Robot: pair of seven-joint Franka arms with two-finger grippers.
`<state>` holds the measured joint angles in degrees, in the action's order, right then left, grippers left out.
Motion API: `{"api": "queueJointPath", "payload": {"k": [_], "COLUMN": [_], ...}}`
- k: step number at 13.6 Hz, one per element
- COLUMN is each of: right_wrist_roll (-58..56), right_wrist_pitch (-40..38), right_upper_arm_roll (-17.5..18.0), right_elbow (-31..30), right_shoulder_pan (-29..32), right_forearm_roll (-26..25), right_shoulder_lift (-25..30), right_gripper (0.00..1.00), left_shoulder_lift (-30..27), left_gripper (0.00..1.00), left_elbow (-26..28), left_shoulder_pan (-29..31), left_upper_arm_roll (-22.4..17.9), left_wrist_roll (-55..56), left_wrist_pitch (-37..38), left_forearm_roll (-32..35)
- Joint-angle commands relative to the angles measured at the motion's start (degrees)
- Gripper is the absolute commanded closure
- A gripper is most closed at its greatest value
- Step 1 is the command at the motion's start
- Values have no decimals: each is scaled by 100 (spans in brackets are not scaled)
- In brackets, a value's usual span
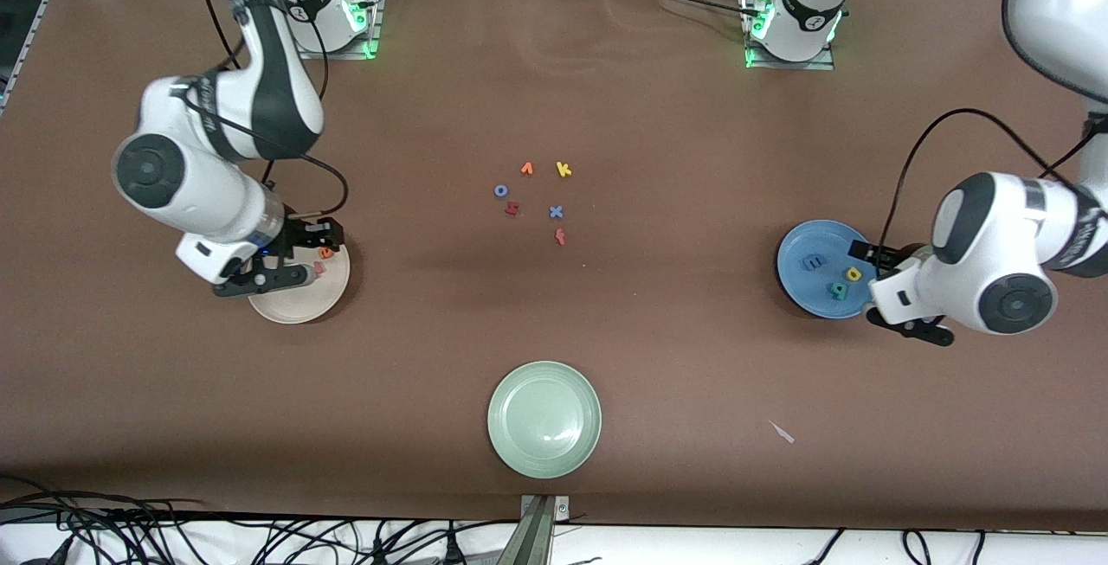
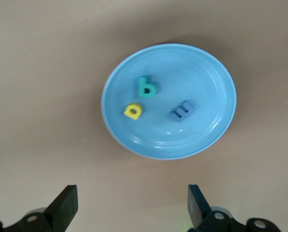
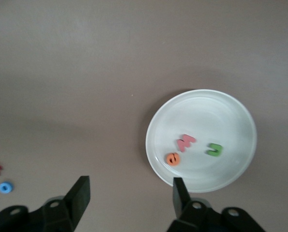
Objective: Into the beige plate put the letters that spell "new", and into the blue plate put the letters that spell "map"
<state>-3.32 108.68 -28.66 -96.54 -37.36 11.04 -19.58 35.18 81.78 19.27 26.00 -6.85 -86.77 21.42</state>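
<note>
Right gripper (image 1: 303, 255) over the beige plate (image 1: 294, 310), fingers spread, empty; e (image 3: 173, 158), w (image 3: 185, 142), n (image 3: 214, 150) inside. Left gripper (image 2: 131, 205) beside the blue plate (image 2: 211, 77), fingers released; m (image 2: 182, 109), a (image 2: 133, 110), p (image 2: 146, 87) inside. Foam judged light, soft: pinch edges.

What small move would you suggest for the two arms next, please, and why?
Probably lift both arms clear. The blue plate already holds the blue m, teal p and yellow a; the beige plate holds the green n, pinkish-red w and orange e. The left gripper and right gripper show open, empty jaws.
</note>
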Motion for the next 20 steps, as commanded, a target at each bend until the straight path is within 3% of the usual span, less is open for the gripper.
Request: {"api": "queueJointPath", "payload": {"k": [1, 3, 4, 8, 10, 12, 14, 20], "right_wrist_roll": [-10, -28, -37, -19, -28, -98, -90, 104], "right_wrist_pitch": [-881, -1130, -1139, -1481, -1561, -1727, -1955, -2219], "right_upper_arm_roll": [-340, -386, -255, 1991, 2661, 2892, 2901, 2910], "right_elbow": [827, 1119, 1111, 1094, 1085, 1041, 1014, 1102], "right_shoulder_pan": [1, 27, 306, 2536, 3293, 3673, 3718, 3710], "right_forearm_roll": [-32, -303, -374, -734, -867, -858, -823, -762], "right_shoulder_lift": [25, 103, 269, 972, 1158, 1281, 1369, 1440], "right_gripper": [1, 0, 0, 0, 0, 0, 0, 0], "left_shoulder_lift": [-160, -422, -737, -2302, -2934, -3497, -3850, -3826], "left_gripper": [0, 0, 0, 0, 0, 0, 0, 0], "left_elbow": [-302, -207, -58, 1119, 1348, 1402, 1507, 1402], "left_shoulder_pan": [77, 138, 61, -1167, -1731, -2083, -2120, -2050], "left_upper_arm_roll": [45, -24, -347, -2112, -2668, -2793, -2837, -2855], "left_wrist_roll": [-80, 25, 35, 35, 9, 17, -9, -18], "left_wrist_pitch": [257, 249, 205, -735, -727, -692, -543, -331], "left_forearm_roll": [-139, -339, -689, -1842, -2028, -1967, -1967, -2010]}}
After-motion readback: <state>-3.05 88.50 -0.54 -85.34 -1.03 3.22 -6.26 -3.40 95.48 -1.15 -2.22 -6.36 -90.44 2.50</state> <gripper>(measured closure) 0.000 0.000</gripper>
